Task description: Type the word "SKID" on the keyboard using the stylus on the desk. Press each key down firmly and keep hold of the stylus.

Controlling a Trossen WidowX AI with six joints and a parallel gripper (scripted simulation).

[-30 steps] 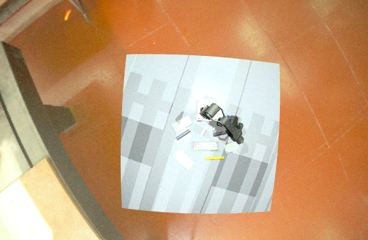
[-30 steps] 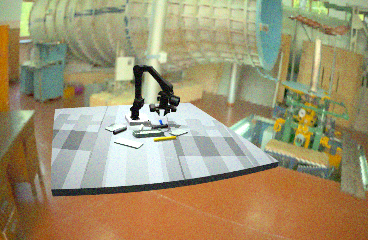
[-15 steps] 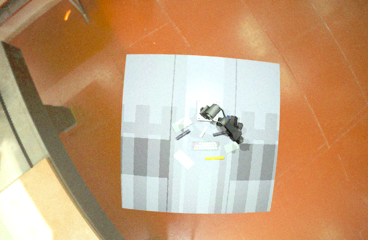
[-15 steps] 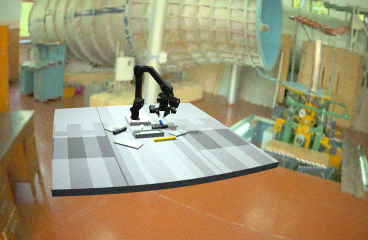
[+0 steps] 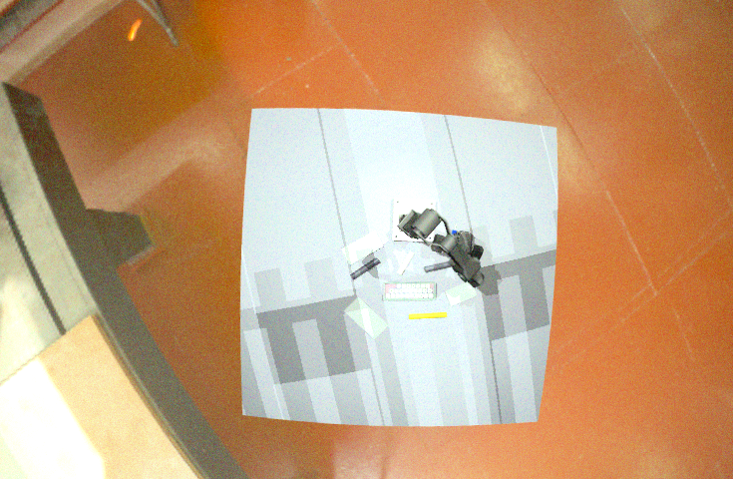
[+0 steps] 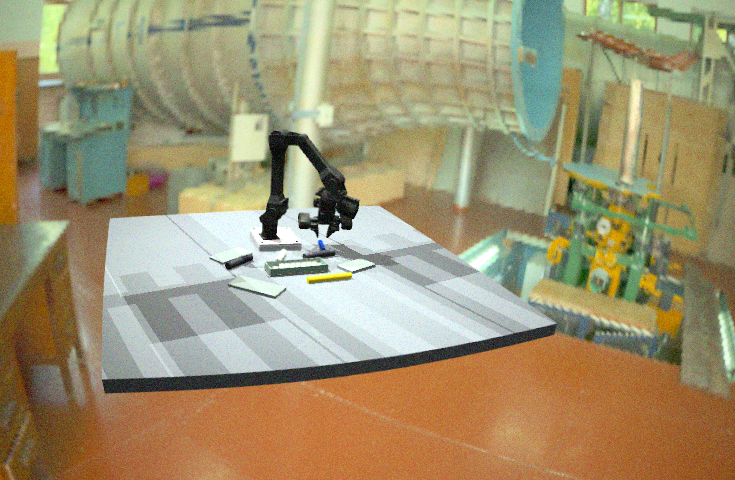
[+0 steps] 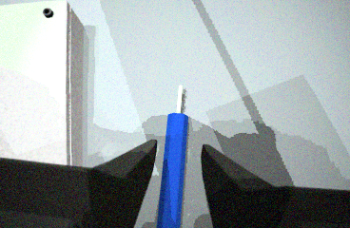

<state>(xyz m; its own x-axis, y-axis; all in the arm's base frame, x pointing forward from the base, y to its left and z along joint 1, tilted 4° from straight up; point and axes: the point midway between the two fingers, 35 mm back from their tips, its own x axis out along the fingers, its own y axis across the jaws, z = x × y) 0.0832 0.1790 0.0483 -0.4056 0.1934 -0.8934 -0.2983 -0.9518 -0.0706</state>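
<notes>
The blue stylus [image 7: 174,161] [image 6: 321,244] with a white tip lies on the grey desk [image 5: 299,198] [image 6: 322,328]. Only its end [image 5: 453,232] shows beside the arm in the overhead view. My gripper [image 7: 179,148] [image 6: 327,232] [image 5: 459,241] is partly open and straddles the stylus, with a gap between each finger and the shaft. It hangs just above the desk. The small green keyboard [image 5: 410,291] [image 6: 296,266] with white keys lies in front of the gripper, to its left in the side view.
A yellow pen [image 5: 427,315] [image 6: 329,277] lies in front of the keyboard. Two dark cylinders [image 5: 364,266] [image 5: 437,265] and several pale cards [image 5: 366,317] [image 5: 460,293] lie around it. The white arm base plate [image 5: 402,208] [image 7: 30,71] stands behind.
</notes>
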